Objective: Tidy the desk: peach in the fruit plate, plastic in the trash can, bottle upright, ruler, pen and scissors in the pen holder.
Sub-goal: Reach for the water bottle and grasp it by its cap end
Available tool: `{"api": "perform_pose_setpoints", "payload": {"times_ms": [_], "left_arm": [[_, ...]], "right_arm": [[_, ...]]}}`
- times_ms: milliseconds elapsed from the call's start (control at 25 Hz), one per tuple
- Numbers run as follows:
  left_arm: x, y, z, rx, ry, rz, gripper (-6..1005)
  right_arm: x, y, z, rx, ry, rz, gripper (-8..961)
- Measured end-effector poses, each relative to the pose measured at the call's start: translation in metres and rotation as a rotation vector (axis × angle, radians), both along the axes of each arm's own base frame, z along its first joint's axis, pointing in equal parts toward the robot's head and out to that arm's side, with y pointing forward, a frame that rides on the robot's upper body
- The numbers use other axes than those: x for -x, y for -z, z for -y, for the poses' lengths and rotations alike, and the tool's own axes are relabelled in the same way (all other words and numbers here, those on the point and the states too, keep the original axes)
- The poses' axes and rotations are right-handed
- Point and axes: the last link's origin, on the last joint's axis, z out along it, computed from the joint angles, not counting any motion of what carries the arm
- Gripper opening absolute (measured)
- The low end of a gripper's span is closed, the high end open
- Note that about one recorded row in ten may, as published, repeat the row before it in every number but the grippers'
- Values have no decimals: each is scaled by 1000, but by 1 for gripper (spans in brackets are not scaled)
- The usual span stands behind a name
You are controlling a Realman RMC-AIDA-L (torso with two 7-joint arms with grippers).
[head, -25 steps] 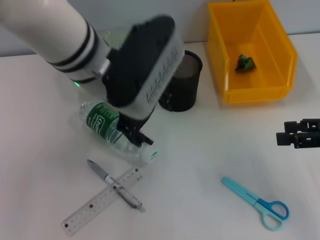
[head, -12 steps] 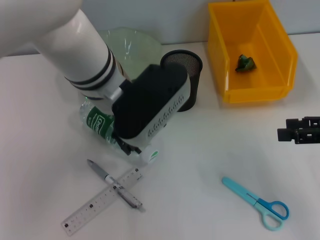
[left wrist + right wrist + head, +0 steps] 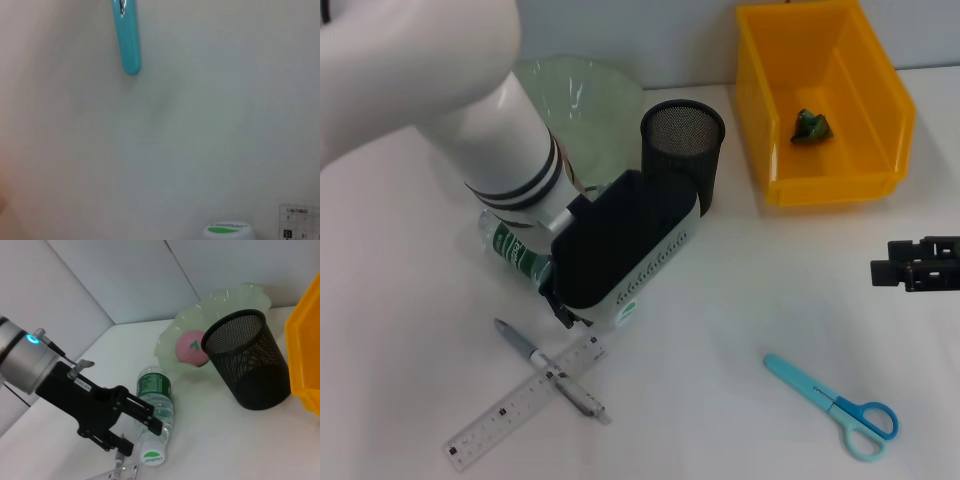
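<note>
Lying on its side, the bottle (image 3: pixel 156 410) shows a green label and a white cap reading "C'estbon". The left gripper (image 3: pixel 142 427) straddles it, fingers spread and not yet closed; the right gripper (image 3: pixel 917 265) sits apart, its fingers unreadable.

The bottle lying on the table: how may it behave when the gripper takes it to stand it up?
The bottle lies on its round side, so it may roll if nudged. Its clear, smooth wall probably flexes and could slip between the fingers of the left gripper, which straddle it near the cap. Once upright, being tall and narrow, it may tip easily.
</note>
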Motion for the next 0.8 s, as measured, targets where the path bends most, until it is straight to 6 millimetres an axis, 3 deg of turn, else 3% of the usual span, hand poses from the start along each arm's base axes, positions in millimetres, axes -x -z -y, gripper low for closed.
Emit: {"api": "perform_pose_setpoints", "payload": {"times_ms": [800], "left_arm": [[10,10,-3,-19,-5,15,774]], "right_arm": [[-4,2,0,-19,15,6,793]]}}
